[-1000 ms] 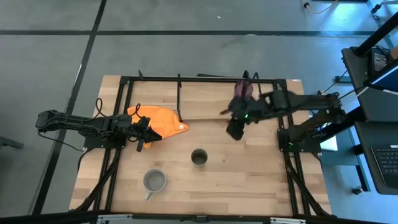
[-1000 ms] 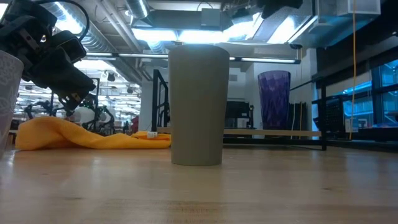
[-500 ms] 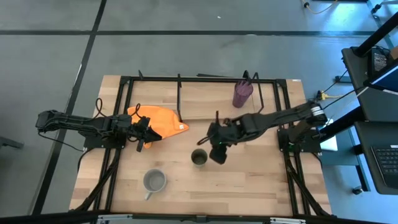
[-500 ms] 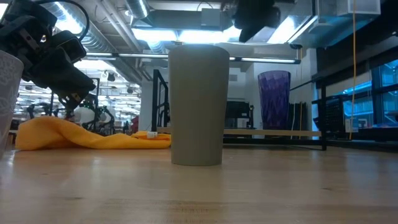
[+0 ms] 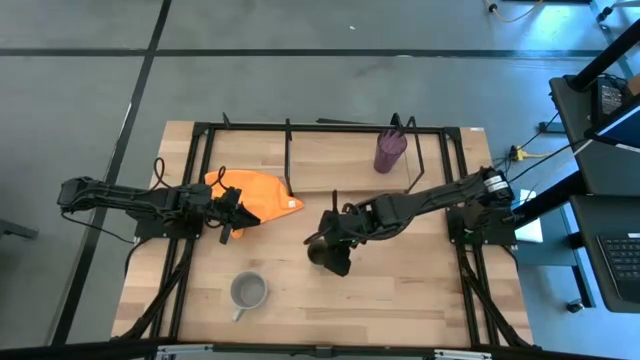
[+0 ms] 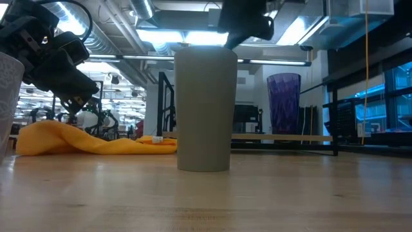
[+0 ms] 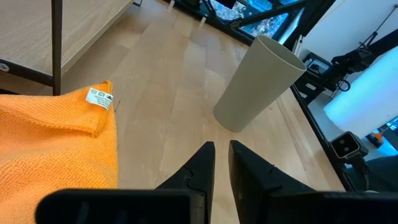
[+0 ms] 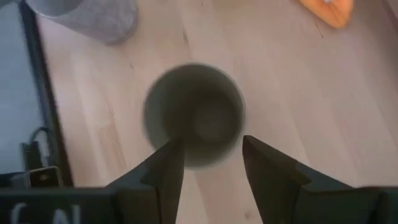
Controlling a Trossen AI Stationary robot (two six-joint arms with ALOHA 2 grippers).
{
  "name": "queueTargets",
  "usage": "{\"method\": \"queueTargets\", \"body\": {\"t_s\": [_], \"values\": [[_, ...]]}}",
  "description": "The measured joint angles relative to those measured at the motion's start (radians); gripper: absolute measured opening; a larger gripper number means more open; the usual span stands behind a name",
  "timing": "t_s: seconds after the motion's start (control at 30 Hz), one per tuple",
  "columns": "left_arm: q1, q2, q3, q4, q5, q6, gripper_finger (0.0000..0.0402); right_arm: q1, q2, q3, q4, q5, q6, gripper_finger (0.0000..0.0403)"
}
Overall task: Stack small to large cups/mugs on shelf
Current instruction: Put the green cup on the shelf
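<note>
Olive-green cup (image 5: 318,253) upright on the tabletop (image 5: 400,290), directly under the right gripper (image 5: 330,253), fingers parted above its rim. Purple ribbed cup (image 5: 389,152) on the shelf (image 5: 330,160) behind; grey mug (image 5: 247,292) on the table's near side. Left gripper (image 5: 233,213), fingers nearly together and empty, over the orange cloth (image 5: 258,194).
</note>
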Motion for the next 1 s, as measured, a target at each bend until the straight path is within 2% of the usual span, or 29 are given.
{"method": "queueTargets", "body": {"t_s": [0.47,1.0], "values": [[0.000,0.000,0.000,0.000,0.000,0.000,0.0041,0.000,0.049,0.000,0.010,0.043,-0.049,0.0165],[0.000,0.000,0.000,0.001,0.000,0.000,0.0041,-0.032,0.095,0.000,0.051,0.046,-0.074,0.0165]]}}
